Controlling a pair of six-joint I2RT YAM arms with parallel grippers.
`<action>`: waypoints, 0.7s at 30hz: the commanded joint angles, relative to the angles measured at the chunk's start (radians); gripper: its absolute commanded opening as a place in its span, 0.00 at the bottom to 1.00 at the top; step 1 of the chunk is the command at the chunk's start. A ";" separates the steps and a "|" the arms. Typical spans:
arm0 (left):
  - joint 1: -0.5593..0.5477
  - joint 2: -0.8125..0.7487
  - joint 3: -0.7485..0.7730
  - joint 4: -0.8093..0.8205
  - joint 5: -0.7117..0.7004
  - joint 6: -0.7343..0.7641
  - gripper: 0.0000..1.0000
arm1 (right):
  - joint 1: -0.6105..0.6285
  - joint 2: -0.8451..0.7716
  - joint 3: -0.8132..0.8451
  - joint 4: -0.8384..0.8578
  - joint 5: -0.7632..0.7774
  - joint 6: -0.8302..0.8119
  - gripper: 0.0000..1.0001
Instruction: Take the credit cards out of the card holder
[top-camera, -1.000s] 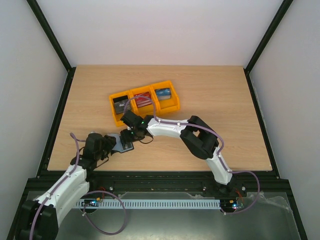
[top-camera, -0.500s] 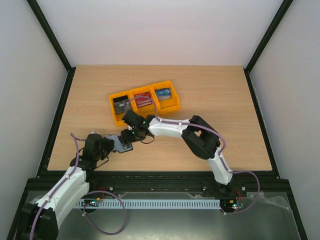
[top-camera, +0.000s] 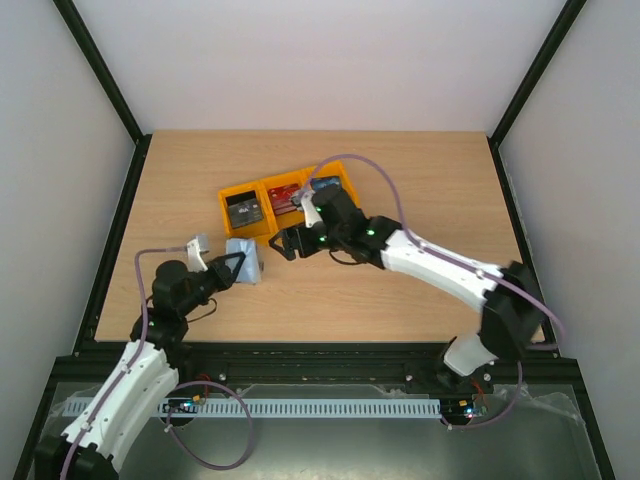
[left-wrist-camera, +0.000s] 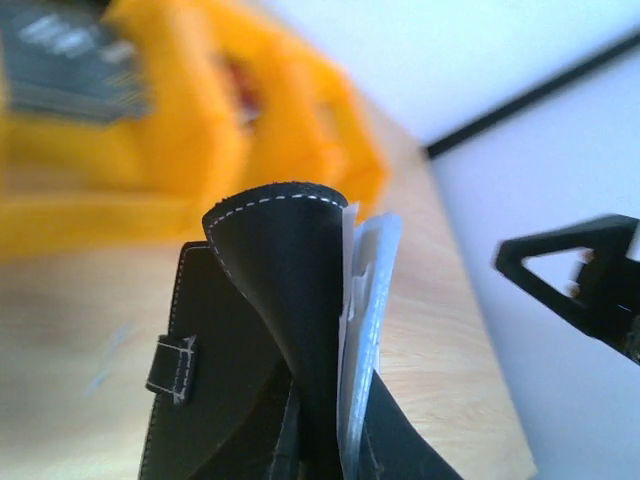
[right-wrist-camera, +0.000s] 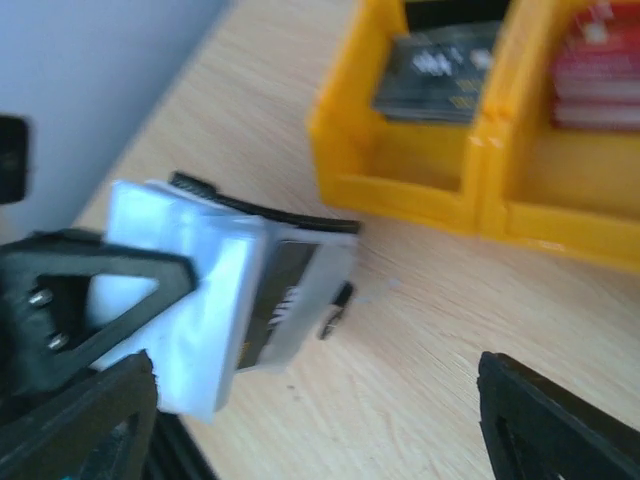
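Two risks stand out, in my judgement: the left gripper (top-camera: 232, 266), jaws pinched narrow on the card holder (top-camera: 247, 262) left of the table's (top-camera: 430, 190) centre, may let it twist or slip under a tug; the right gripper (top-camera: 291, 243), jaws wide and empty just beside it, may snag a pocket. Yellow bins (top-camera: 225, 212) crowd the far side; open room lies rightward.

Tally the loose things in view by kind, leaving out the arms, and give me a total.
Yellow plastic bins: 3
Stacks of thin plastic cards: 3 (dark grey, red, blue), one stack in each bin
Black bifold card holder: 1
Total: 7
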 joint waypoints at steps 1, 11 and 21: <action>-0.003 -0.071 0.062 0.288 0.251 0.201 0.02 | -0.013 -0.212 -0.120 0.185 -0.124 -0.104 0.88; -0.004 -0.048 0.209 0.577 0.562 0.330 0.02 | -0.089 -0.527 -0.323 0.495 -0.344 -0.155 0.99; -0.003 -0.040 0.379 0.590 0.615 0.334 0.02 | -0.089 -0.489 -0.306 0.668 -0.502 -0.120 0.99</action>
